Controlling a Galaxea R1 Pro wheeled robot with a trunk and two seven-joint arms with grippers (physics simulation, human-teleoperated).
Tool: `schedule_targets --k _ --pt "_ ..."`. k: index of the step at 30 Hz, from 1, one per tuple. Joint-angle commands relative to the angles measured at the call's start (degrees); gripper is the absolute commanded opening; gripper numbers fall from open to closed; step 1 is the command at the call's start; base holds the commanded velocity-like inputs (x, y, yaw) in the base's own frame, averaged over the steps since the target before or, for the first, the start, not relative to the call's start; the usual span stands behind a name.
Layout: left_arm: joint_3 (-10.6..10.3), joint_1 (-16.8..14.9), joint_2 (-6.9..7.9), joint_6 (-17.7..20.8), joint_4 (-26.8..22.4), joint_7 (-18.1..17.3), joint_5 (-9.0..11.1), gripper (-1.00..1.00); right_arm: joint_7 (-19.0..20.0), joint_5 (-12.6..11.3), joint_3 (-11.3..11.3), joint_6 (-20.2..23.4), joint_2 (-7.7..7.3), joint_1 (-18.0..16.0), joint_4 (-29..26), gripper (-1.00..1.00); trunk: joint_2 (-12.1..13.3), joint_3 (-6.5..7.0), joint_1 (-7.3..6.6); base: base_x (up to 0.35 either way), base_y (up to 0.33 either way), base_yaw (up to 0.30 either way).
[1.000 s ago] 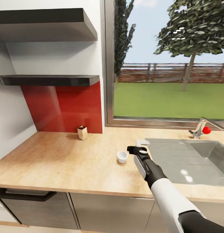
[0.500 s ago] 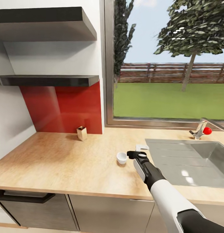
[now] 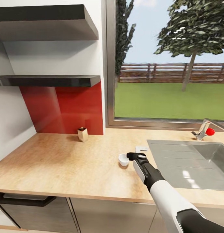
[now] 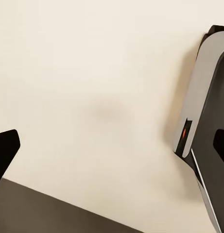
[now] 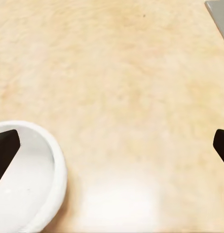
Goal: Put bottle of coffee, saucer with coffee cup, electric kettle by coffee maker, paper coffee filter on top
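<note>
The small white coffee cup (image 3: 123,159) stands on the beige kitchen countertop (image 3: 60,161), left of the sink. My right gripper (image 3: 129,156) is low over the counter, right against the cup's right side. In the right wrist view the cup (image 5: 29,184) sits at one finger's tip, and my right gripper (image 5: 112,148) is open with bare counter between its fingers. My left gripper (image 4: 112,150) is open over a pale cream surface. The thin black kitchen shelf (image 3: 49,80) on the wall shows nothing on it.
A small tan box (image 3: 82,134) stands by the red backsplash. Just behind my right gripper's black part shows a small flat white piece of the gripper itself, partly hidden. The steel sink (image 3: 189,165) with its faucet (image 3: 202,131) is on the right. A thicker black board (image 3: 44,22) hangs higher up.
My right gripper has come down and back a little, ending close against the cup. The head view has shifted slightly.
</note>
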Motion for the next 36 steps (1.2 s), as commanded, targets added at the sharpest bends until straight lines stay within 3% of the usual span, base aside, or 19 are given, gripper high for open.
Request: schedule_targets --k 1,13,36 --pt "0.4 0.0 -0.02 0.2 -0.1 0.1 -0.6 1.0 -0.5 -0.6 0.4 0.2 -0.05 -0.1 -0.1 1.0 -0.1 -0.13 0.04 0.0 0.042 0.0" --pt "0.4 0.0 -0.02 0.2 -0.1 0.0 -0.6 1.0 -0.4 -0.6 0.4 0.2 0.19 0.0 3.7 1.0 -0.1 -0.13 0.04 0.0 0.006 0.0" --pt "0.4 0.0 -0.06 -0.1 -0.1 0.0 -0.6 1.0 -0.4 -0.6 0.5 0.1 0.13 0.0 4.1 1.0 -0.1 -0.13 0.04 0.0 0.01 0.0"
